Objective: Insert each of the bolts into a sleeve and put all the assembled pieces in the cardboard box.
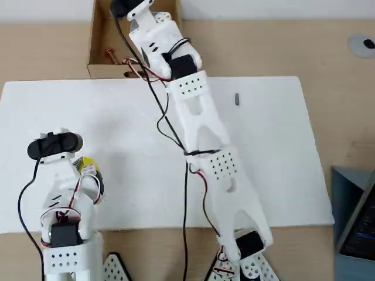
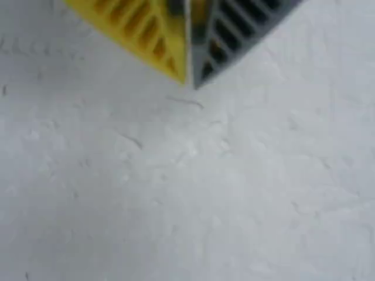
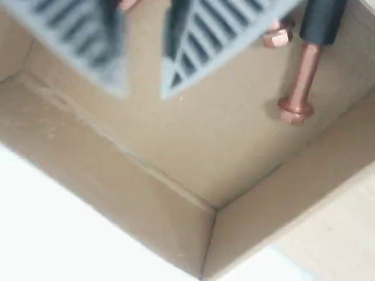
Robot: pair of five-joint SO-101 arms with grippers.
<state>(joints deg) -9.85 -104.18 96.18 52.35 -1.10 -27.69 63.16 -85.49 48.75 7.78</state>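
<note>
- The right gripper [image 3: 143,88] hangs inside the cardboard box [image 3: 146,175], up at 11 o'clock on the table. Its claw is spread and empty.
- An assembled piece is on the box floor: a copper bolt [image 3: 302,76] poking out of its black sleeve [image 3: 322,20].
- The left gripper [image 2: 188,77] sits at 8 o'clock over the white sheet [image 2: 176,205], tips pressed together on nothing.
- The small dark piece [image 1: 237,98] at 1 o'clock looks like a loose sleeve.
- Handling guess: the bolts are stiff, smooth and likely to roll. Best to pinch across the sleeve or mid-shank.

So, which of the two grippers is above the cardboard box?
The right gripper: it hangs open over the cardboard box, near a copper bolt. The left gripper is shut above the white board.
</note>
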